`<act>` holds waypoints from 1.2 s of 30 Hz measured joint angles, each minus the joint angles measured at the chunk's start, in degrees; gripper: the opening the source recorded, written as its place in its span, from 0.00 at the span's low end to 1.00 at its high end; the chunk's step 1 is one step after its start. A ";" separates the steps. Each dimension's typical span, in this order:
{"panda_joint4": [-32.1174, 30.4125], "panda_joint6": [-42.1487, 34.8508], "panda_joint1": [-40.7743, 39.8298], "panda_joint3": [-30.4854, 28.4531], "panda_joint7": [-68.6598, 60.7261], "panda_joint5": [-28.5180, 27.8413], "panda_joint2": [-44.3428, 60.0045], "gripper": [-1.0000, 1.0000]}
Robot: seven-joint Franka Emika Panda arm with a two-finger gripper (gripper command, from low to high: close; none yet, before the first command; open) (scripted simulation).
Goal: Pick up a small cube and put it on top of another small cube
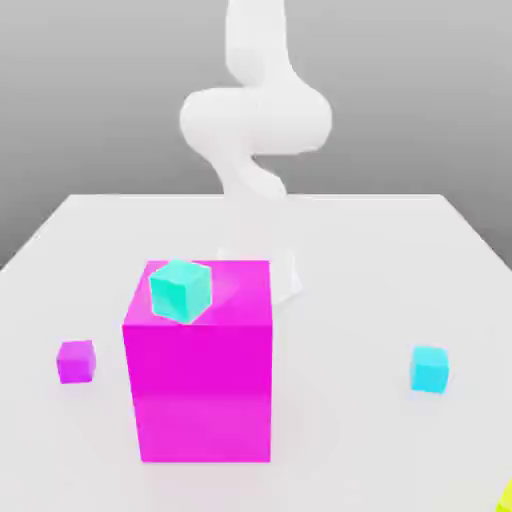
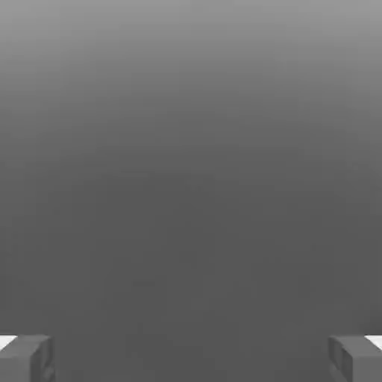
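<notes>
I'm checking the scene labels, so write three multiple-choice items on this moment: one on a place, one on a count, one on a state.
1. Where does the turquoise small cube sit?
A. on the table
B. on top of the big magenta cube
C. in the hand

2. How many small cubes show in the exterior view?
A. one
B. two
C. three

3. How does the hand stand?
A. open, holding nothing
B. shut on the sky-blue small cube
C. shut on the purple small cube

Answers:
1 B: it rests on the big cube's top face.
2 C: turquoise, sky-blue and purple.
3 A: in the hand view its fingers stand far apart with nothing between.
</notes>
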 joint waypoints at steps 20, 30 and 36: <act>-22.04 24.38 26.34 9.98 -29.00 2.66 37.90 0.50; -23.07 39.34 34.92 3.29 -24.09 -10.29 57.75 0.00; -22.90 40.01 35.31 2.83 -23.70 -10.73 58.65 0.00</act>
